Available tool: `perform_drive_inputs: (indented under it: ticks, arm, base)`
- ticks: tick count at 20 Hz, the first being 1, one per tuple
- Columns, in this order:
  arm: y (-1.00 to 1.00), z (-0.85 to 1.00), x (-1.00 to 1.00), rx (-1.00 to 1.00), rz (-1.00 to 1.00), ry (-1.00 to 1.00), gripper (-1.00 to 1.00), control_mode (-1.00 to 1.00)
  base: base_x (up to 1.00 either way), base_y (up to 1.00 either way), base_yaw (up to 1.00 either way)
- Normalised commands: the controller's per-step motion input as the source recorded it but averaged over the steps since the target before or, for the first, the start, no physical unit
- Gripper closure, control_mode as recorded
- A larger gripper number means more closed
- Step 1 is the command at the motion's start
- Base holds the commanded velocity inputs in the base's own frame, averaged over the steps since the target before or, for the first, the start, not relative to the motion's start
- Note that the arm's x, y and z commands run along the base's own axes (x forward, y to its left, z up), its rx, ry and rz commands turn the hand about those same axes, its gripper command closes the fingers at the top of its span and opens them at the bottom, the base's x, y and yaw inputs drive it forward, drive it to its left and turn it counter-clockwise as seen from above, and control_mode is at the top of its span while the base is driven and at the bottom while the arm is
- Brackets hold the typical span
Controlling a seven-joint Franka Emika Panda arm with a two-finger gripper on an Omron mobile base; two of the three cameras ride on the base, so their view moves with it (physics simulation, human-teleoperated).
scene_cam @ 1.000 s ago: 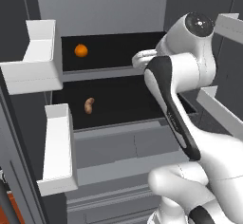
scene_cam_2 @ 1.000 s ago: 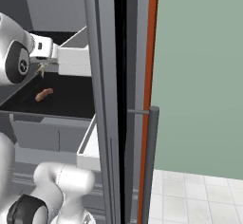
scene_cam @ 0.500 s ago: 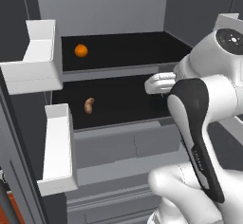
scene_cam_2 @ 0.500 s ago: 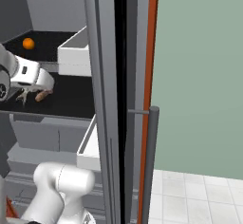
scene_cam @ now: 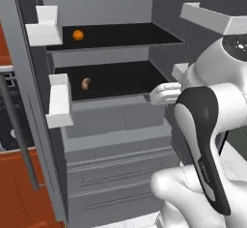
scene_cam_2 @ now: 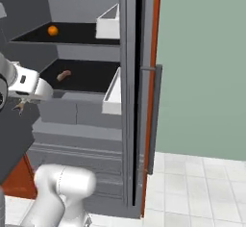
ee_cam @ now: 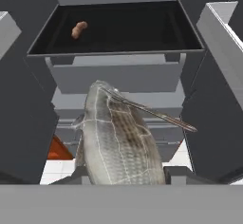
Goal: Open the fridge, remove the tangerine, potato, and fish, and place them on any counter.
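One fridge [scene_cam: 106, 140], both doors open. Two black shelves visible inside. One tangerine [scene_cam: 77, 35] on upper shelf; one potato [scene_cam: 86, 83] on lower. One fish [ee_cam: 118, 140]. Two white door bins [scene_cam_2: 108, 25] on right door, two on left.

fish [ee_cam: 118, 137] tail end cut off by lower edge, end effector fingertips hidden behind it

black upper shelf [scene_cam: 125, 35] bearing tangerine [scene_cam: 77, 35], lower shelf [scene_cam: 120, 79] bearing potato [scene_cam: 86, 83]
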Motion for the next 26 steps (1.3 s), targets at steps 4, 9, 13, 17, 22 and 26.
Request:
perform_drive_inputs:
  ticks: [4,9,13,17,22,26]
  arm:
    - [0.00,0.00,0.00,0.00,0.00,0.00,1.00,1.00]
    - [0.00,0.00,0.00,0.00,0.00,0.00,1.00,1.00]
    - [0.00,0.00,0.00,0.00,0.00,0.00,1.00,1.00]
    - [0.00,0.00,0.00,0.00,0.00,0.00,1.00,1.00]
    - [0.00,0.00,0.00,0.00,0.00,0.00,1.00,1.00]
    - [0.00,0.00,0.00,0.00,0.00,0.00,1.00,1.00]
  base:
    - [-1.00,0.05,0.05]
    - [-0.37,0.09,0.84]
    - [-0.01,0.00,1.00]
    - [0.00,0.00,1.00]
    - [0.00,0.00,1.00]
    - [0.00,0.12,0.98]
